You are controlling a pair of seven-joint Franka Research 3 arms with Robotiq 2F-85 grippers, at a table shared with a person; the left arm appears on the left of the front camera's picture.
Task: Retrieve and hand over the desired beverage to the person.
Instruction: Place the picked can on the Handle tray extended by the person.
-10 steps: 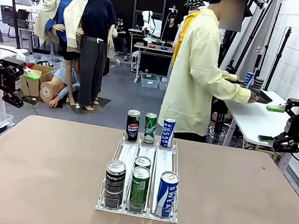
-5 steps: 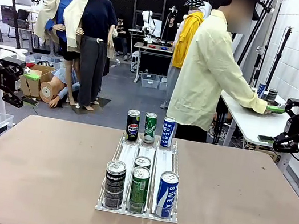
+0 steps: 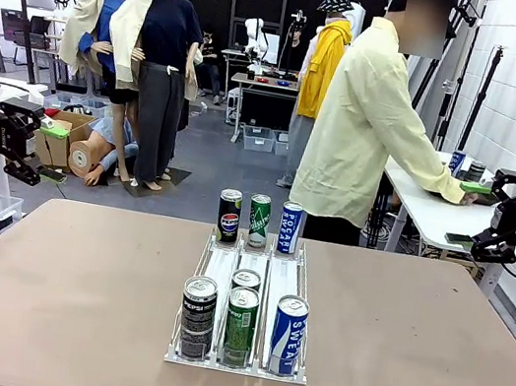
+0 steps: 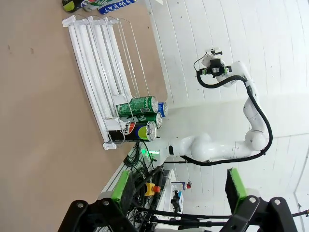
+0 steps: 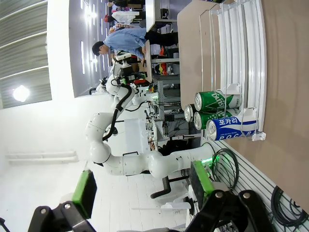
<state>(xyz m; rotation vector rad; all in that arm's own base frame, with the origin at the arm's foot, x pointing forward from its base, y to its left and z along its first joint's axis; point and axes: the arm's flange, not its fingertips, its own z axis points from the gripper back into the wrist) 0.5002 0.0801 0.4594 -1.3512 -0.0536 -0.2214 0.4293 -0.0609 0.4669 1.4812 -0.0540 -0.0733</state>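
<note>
Both grippers, left point(image 3: 26, 174) & right point(image 3: 484, 248), seen jaws apart, nothing held; person point(image 3: 364, 132) turned to side table point(image 3: 425, 208); cans racked at table point(image 3: 71, 290) centre.

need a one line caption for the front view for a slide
Seven drink cans stand in and just behind a white rack on the brown table; both arms are raised at the sides, while the person faces a side table.

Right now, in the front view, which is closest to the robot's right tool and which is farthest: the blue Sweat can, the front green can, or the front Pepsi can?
From the right tool:
1. Blue Sweat can, right lane of the rack.
2. Front green can, middle lane.
3. Front Pepsi can, left lane, farthest.
</note>
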